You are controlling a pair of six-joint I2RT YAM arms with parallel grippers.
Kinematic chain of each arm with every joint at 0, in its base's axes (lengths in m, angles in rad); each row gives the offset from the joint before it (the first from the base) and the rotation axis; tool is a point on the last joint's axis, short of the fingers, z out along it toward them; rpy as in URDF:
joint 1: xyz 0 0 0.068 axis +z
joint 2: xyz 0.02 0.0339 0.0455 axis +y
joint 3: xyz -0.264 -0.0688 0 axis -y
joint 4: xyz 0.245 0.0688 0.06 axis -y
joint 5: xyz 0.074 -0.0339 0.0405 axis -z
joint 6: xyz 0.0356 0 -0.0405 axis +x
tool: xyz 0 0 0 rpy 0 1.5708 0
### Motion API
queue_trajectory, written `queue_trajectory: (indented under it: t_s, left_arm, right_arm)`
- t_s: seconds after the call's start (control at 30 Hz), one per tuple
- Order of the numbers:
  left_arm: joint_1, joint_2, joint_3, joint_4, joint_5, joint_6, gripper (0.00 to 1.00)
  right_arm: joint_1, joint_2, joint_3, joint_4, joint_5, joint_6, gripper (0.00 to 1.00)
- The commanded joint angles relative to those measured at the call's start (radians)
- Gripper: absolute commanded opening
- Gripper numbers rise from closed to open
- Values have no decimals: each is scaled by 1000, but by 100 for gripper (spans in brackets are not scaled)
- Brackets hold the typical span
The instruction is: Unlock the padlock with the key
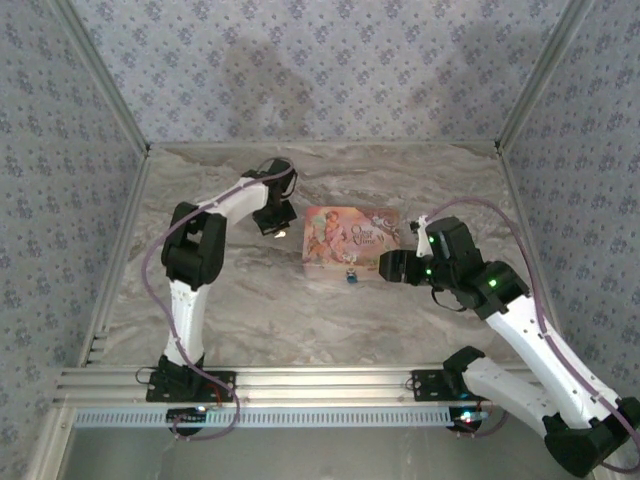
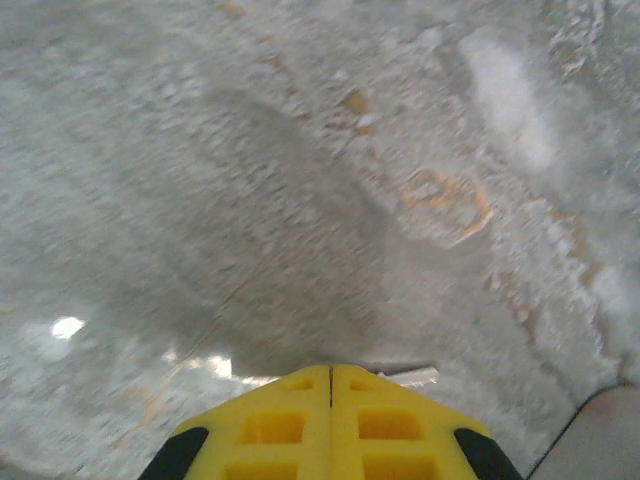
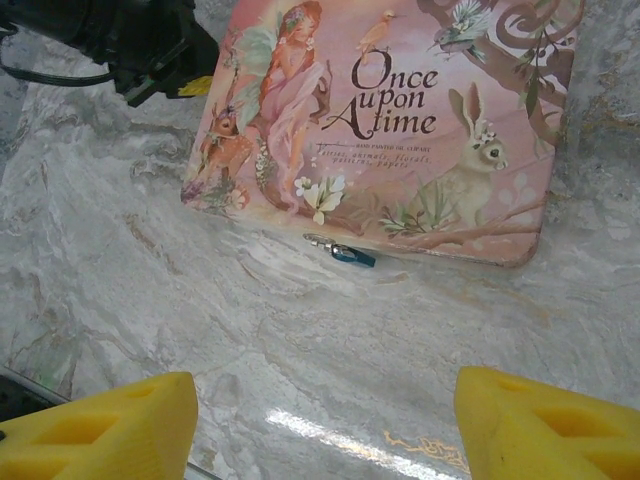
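Note:
The padlock (image 1: 352,276), tiny, blue and silver, lies on the marble table against the near edge of the flat pink picture box (image 1: 350,238). In the right wrist view the padlock (image 3: 350,254) is straight ahead of my right gripper (image 3: 325,400), whose yellow fingers stand wide apart with nothing between them. My right gripper (image 1: 387,265) hovers just right of the lock. My left gripper (image 1: 275,225) is down at the table left of the box. Its yellow fingertips (image 2: 331,368) are pressed together, and a thin silvery sliver, the key (image 2: 412,376), sticks out to their right.
The pink box (image 3: 400,120) reads "Once upon A time". My left arm's dark wrist (image 3: 130,40) shows beside the box's far left corner. Patterned walls close the table on three sides, and a metal rail (image 1: 300,385) runs along the near edge.

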Motion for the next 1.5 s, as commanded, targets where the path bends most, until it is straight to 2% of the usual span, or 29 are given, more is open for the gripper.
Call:
queue_trajectory:
  t_s: [0.0, 0.3, 0.63, 0.77, 0.87, 1.03, 1.27, 1.47]
  left_arm:
    - [12, -138, -22, 19, -4, 35, 0]
    - [9, -354, -85, 37, 42, 59, 0]
    - [-70, -527, -84, 32, 172, 81, 0]
    - [-124, -549, -75, 40, 265, 77, 0]
    - [-177, -548, -51, 29, 300, 80, 0]
    - [-250, -535, -15, 36, 357, 63, 0]
    - [-311, -523, 27, 57, 437, 38, 0]
    - [-340, -521, 54, 49, 472, 38, 0]
  right_arm:
    - [-6, -16, -18, 8, -18, 23, 70]
    - [-2, -17, -44, 104, -40, 50, 70]
    - [11, 68, 3, 277, -195, -16, 64]
    - [21, 107, 32, 327, -247, -88, 61]
    - [28, 130, 58, 341, -253, -148, 52]
    - [34, 169, 85, 361, -243, -228, 47]
    - [39, 198, 75, 408, -272, -297, 42]
    - [39, 175, 60, 436, -271, -322, 41]
